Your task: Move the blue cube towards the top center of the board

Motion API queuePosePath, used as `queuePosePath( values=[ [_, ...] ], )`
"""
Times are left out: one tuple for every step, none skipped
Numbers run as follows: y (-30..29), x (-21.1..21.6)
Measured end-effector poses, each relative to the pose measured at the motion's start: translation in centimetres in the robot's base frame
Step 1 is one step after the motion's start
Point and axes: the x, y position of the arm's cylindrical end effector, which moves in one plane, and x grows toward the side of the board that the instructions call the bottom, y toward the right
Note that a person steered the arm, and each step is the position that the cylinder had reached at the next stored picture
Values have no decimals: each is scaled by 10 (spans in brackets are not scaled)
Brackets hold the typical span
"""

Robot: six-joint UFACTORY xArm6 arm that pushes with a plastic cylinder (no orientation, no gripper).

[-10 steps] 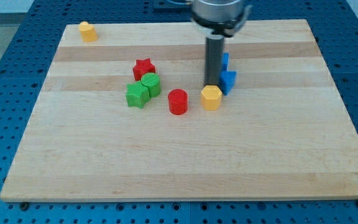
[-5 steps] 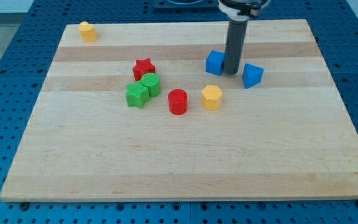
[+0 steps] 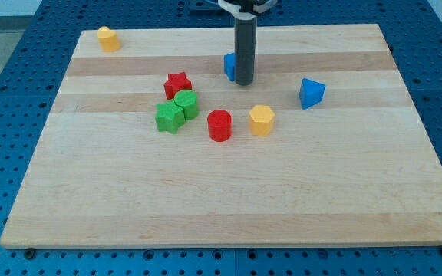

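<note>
The blue cube (image 3: pixel 229 66) sits on the wooden board (image 3: pixel 229 199) near the top centre, partly hidden behind my rod. My tip (image 3: pixel 243 82) touches the board just right of and below the cube, against its right side.
A blue wedge-like block (image 3: pixel 311 93) lies to the right. A yellow hexagonal block (image 3: pixel 261 119) and a red cylinder (image 3: pixel 219 125) lie below my tip. A red star (image 3: pixel 178 83), a green cylinder (image 3: pixel 186 103) and a green star (image 3: pixel 169 117) cluster at left. Another yellow block (image 3: pixel 108 38) sits top left.
My tip moved left and up, pushing the blue cube left and up toward the top centre. The blue wedge-like block was pushed right earlier and has stayed put since.
</note>
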Motion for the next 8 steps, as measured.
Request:
queuePosePath(
  values=[
    [-2,-14],
    [-8,-23],
    [-14,-31],
    [-25,-34],
    [-49,-34],
    [-52,-37],
    [-45,-41],
    [-37,-51]
  ],
)
